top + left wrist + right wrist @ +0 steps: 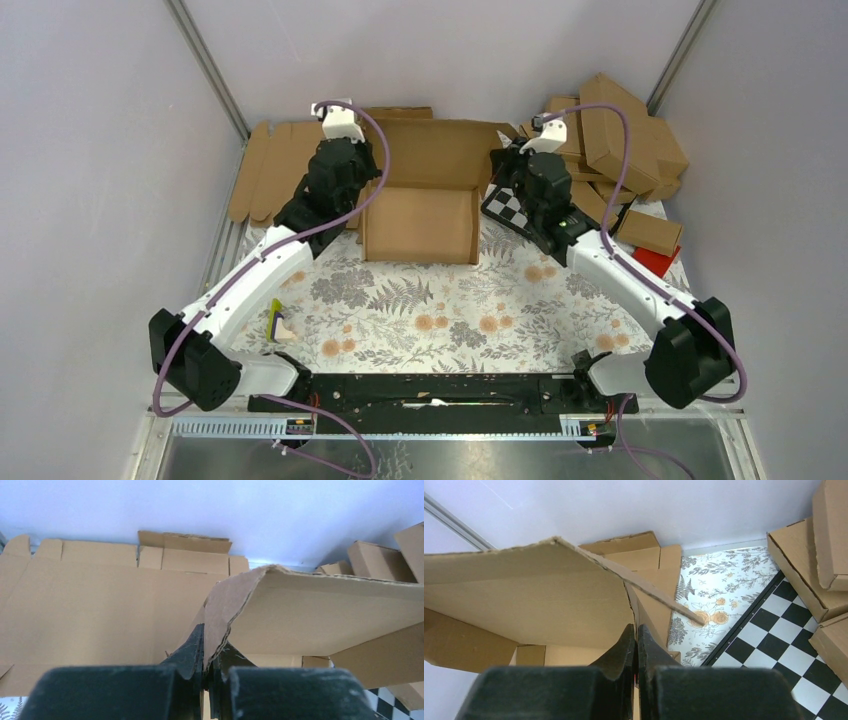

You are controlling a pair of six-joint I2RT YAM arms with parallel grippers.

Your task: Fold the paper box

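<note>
The paper box, opposite side flaps pinched in closed left hand and right hand.

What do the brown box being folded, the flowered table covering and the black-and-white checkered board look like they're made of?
Brown paper box: corrugated cardboard, matte and unprinted; its ragged cut edge shows layered thickness. Flowered table covering: likely printed cloth or vinyl, lying flat; weave unreadable. Black-and-white checkered board: flat printed panel with a dark edge strip; material unclear.
</note>
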